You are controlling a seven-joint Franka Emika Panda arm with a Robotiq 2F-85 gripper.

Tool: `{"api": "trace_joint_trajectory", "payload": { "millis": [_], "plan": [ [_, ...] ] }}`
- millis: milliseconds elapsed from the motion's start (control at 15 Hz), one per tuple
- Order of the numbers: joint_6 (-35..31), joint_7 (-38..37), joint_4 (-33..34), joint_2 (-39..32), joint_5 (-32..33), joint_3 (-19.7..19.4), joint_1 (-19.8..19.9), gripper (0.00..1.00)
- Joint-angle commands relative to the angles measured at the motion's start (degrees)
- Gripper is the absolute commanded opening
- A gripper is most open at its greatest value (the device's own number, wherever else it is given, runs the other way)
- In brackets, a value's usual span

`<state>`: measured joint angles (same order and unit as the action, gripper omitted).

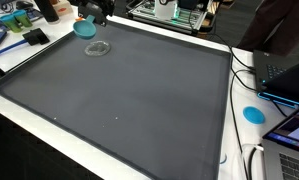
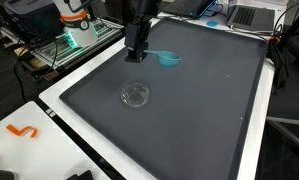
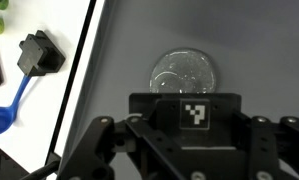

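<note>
Pincer (image 3: 194, 158) looms closest, fingertips out of shot: spread or pressed together, can't tell. Just ahead, the clear dish (image 3: 184, 72) sits on the desk's dark mat (image 3: 249, 40). Looks light, slick, maybe brittle; grip the rim.

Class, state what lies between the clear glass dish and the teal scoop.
Nothing: only bare mat separates the clear glass dish and the teal scoop, in both exterior views.

Open mat (image 1: 139, 95), glass dish (image 1: 97, 48), blue scoop (image 1: 85, 29) near far edge
</note>
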<state>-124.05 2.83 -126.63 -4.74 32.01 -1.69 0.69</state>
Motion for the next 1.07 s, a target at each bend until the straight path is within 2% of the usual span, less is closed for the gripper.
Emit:
{"api": "trace_joint_trajectory", "payload": {
  "millis": [0, 533, 1000],
  "plan": [
    [0.9, -6.04, -1.16, 0.29, 3.74, 1.12, -1.79, 0.28],
    [1.69, -14.74, 0.15, -3.73, 7.49, 2.78, -4.58, 0.28],
    [2.13, -18.02, 2.39, -7.73, 7.69, 2.73, -6.06, 0.28]
  ]
}}
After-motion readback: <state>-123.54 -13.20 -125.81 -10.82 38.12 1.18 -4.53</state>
